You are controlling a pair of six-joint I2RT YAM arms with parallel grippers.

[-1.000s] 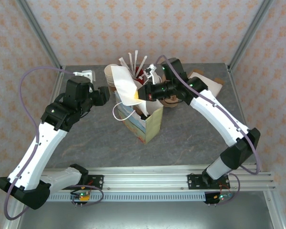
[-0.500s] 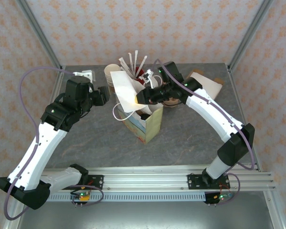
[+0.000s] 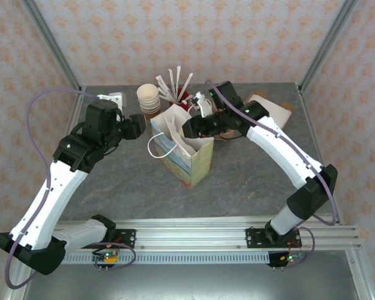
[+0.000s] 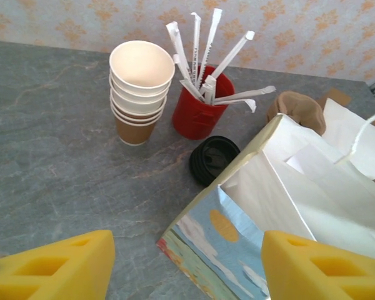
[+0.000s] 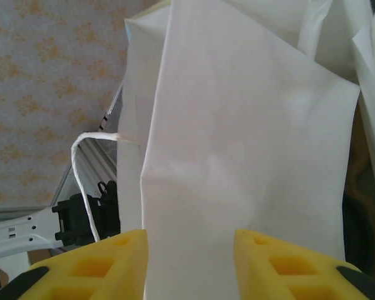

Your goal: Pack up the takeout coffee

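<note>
Left gripper (image 4: 187, 265) wide open along bottom edge, right gripper (image 5: 190, 253) jaws parted, bottom centre, against paper bag (image 5: 237, 125) wall

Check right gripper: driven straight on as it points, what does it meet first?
The bag. Its white paper wall stands squarely ahead of the right gripper, across the gap between the open jaws. It looks very close, though depth is hard to judge.

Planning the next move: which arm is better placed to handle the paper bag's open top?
Right. The right gripper is at the top edge of the bag, jaws open, white paper just ahead. The left gripper hovers beside the bag, facing its outer wall.
</note>
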